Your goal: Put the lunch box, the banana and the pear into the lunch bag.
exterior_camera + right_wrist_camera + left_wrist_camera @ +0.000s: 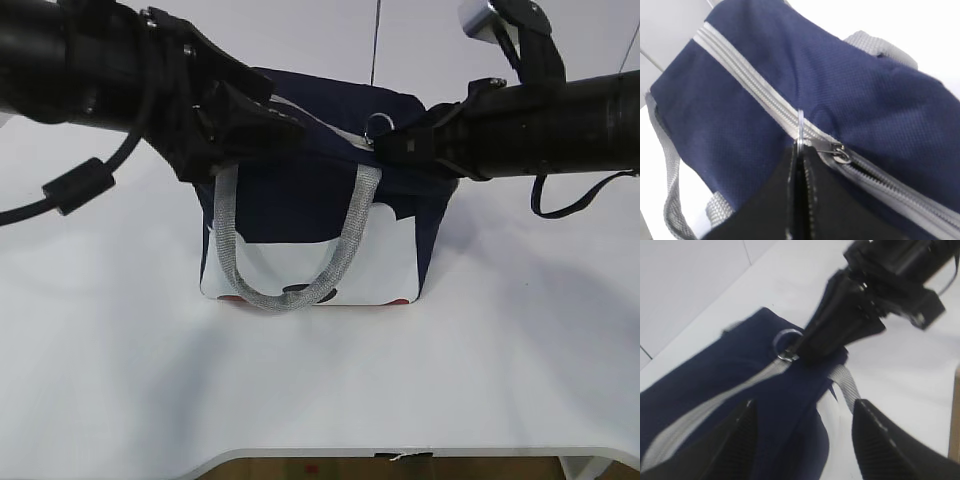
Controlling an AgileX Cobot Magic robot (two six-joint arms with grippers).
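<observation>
My right jaws [799, 150] are pinched shut on the ring pull [802, 125] of the lunch bag [300, 190] mid-desk [120, 380]; my left jaws [805, 440] hang wide open, empty, above its near left top. Unbraced, the bag may drag when I pull.

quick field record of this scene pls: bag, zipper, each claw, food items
lunch bag: navy, upright on the white table, white panel facing the exterior camera
zipper: grey, looks closed along the visible top
ring pull: pinched in the right claw
right claw: shut on the ring pull, at the bag's top
left claw: open, fingers spread above the bag's top, holding nothing
handle: grey webbing, hanging down the front
lunch box, banana, pear: not visible in any view
</observation>
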